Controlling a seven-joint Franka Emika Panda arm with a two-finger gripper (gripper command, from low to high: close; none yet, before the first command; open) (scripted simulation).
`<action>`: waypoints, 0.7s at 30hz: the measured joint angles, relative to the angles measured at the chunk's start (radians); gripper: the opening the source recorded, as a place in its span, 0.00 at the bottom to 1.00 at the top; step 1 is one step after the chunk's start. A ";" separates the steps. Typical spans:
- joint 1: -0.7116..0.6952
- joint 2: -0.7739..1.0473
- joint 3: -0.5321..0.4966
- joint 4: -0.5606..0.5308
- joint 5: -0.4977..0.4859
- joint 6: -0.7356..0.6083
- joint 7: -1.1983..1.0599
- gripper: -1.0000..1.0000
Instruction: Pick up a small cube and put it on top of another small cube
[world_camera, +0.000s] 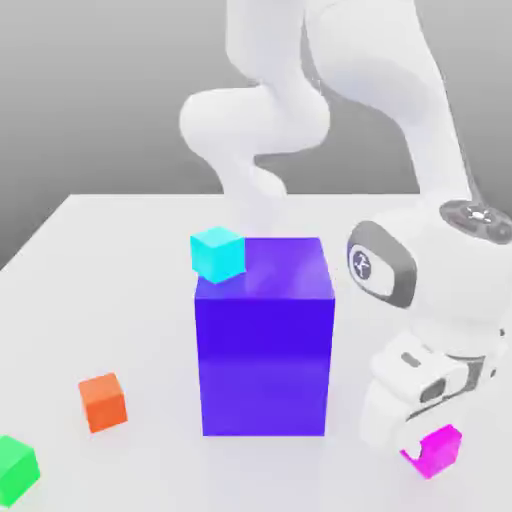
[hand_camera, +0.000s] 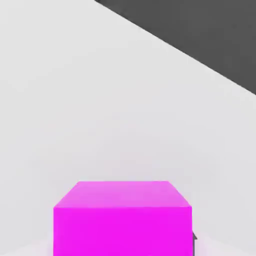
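The small magenta cube (world_camera: 441, 452) rests low at the table's front, on the exterior view's right, half covered by my hand. My gripper (world_camera: 427, 438) has come down over it. In the hand view the magenta cube (hand_camera: 122, 220) sits close under the camera, and a dark fingertip (hand_camera: 194, 239) presses against its side, so the gripper reads as shut on it. The small green cube (world_camera: 16, 468) lies at the front corner on the exterior view's left, far from the gripper.
A big blue-purple block (world_camera: 264, 345) stands mid-table between the two cubes, with a small cyan cube (world_camera: 218, 252) at its top corner. A small orange cube (world_camera: 103, 401) lies near the green one. The table edge (hand_camera: 175, 47) runs close by.
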 joint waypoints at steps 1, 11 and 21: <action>-0.020 -0.006 -0.022 0.007 0.017 -0.011 0.024 0.00; -0.224 -0.016 -0.275 0.092 0.169 -0.102 0.313 0.00; -0.432 0.061 -0.489 0.183 0.330 -0.132 0.565 0.00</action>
